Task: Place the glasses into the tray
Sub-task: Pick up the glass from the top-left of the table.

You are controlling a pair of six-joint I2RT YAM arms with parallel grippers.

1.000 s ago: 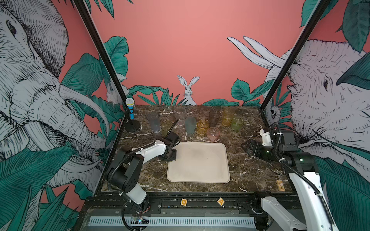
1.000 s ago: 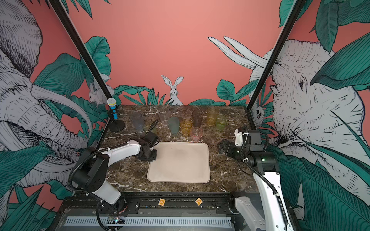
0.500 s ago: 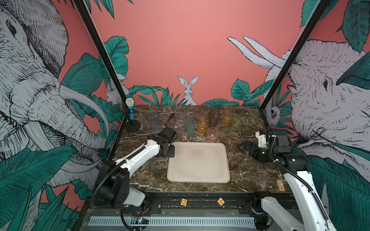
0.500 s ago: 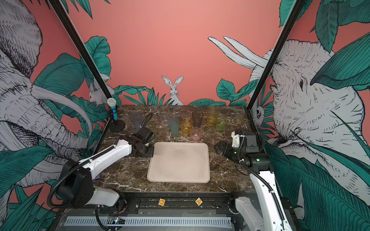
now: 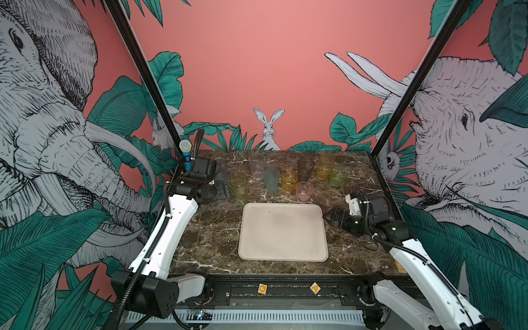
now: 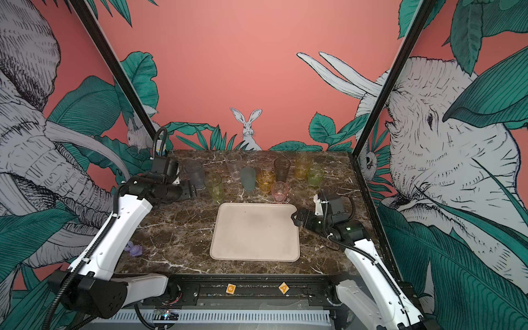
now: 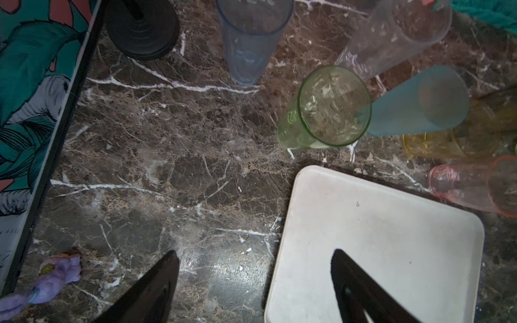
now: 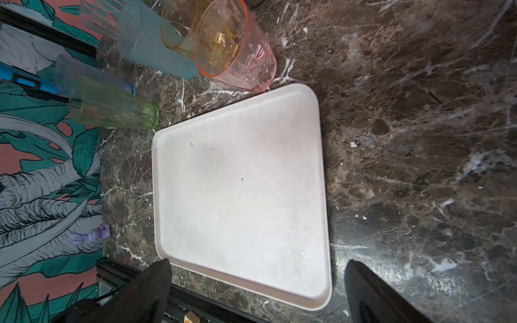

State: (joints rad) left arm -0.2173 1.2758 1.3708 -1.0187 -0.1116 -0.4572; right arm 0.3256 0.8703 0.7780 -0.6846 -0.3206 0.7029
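Your left tool [image 7: 254,251] and right tool [image 8: 257,261] are both spread wide, holding nothing. Glasses [image 5: 271,178] all stand on the worktop [image 5: 217,234] at the tray's [image 5: 283,254] 12 o'clock, none in it. They look light, slick, tippy: pinch mid-wall, gently.

A dark marble table [image 5: 217,237] carries a cream tray [image 5: 283,231] near its front edge. The glasses [image 5: 289,180] stand clustered along the back edge, with a blue microphone [image 5: 186,155] at the back left corner and a purple toy [image 6: 135,249] by the left edge.

Staged robot lab booth, jungle-mural wall panels [image 5: 271,71], black frame posts [image 5: 145,65], marble tabletop [image 5: 214,234], two rail-mounted arms [image 5: 174,225].
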